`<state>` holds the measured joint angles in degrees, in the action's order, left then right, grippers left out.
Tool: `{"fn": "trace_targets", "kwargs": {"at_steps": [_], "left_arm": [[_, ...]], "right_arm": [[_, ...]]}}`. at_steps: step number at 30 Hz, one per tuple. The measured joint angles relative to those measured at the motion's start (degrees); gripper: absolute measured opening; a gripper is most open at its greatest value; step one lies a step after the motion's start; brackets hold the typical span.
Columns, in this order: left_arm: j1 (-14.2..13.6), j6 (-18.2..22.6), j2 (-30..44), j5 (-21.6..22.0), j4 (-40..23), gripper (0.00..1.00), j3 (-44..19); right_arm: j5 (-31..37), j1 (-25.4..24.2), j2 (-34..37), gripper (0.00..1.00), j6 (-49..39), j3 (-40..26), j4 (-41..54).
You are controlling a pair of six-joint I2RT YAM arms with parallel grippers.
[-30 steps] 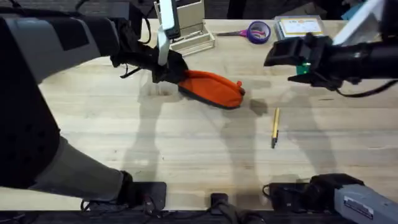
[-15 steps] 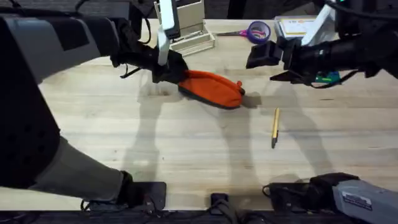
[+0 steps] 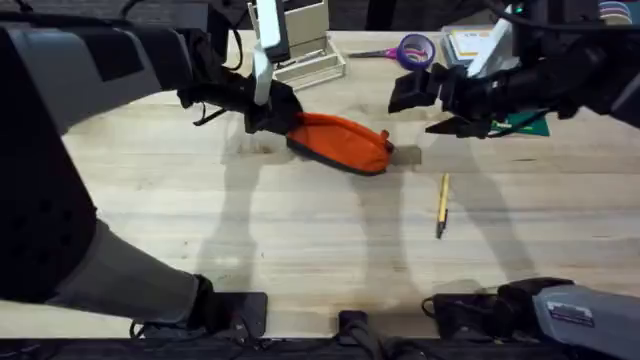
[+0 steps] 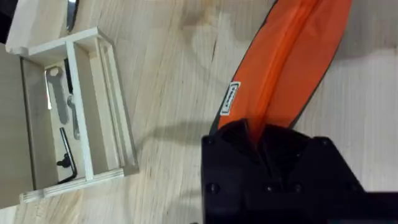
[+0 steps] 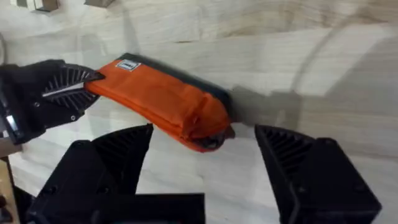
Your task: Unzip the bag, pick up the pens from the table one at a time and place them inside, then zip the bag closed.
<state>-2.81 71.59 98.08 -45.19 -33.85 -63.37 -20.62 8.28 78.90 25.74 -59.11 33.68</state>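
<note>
From overhead we see the bag point(image 3: 340, 142) held up above the table point(image 3: 300, 230), its zipper shut, with the left gripper point(image 3: 275, 112) at its end nearest the wooden tray point(image 3: 305, 60); the left wrist view shows us what that angle hides, namely the black fingers point(image 4: 267, 155) clamped on the bag's point(image 4: 292, 62) end just beside a small white label. The same view opens up the tray point(image 4: 93, 112), where we make out a metal wrench and a dark hex key lying in its compartments. The right gripper point(image 3: 415, 95) hovers just beyond the bag's other end, and its own camera shows its fingers point(image 5: 118, 155) spread wide apart on either side of that end of the bag point(image 5: 161, 102). One pen point(image 3: 442, 204) lies on the table, well apart from the bag, on the right arm's side. Purple-handled scissors point(image 3: 410, 50) rest beyond the bag.
</note>
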Motion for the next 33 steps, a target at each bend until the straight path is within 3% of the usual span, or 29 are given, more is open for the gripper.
{"fn": "trace_targets", "kwargs": {"at_steps": [13, 26, 33], "left_arm": [[0.00, 0.00, 0.02, 0.00, -0.02, 0.043, 0.00], [-0.04, 0.00, 0.02, 0.02, 0.00, 0.043, 0.00], [-0.04, 0.00, 0.01, -0.02, 0.00, 0.043, 0.00]], "right_arm": [[-0.02, 5.62, 8.67, 0.998, 0.02, -0.02, -5.86], [-0.26, 5.85, 10.96, 0.989, 0.07, -0.04, -7.46], [-1.33, 6.06, 10.96, 0.716, 0.93, -0.21, -7.78]]}}
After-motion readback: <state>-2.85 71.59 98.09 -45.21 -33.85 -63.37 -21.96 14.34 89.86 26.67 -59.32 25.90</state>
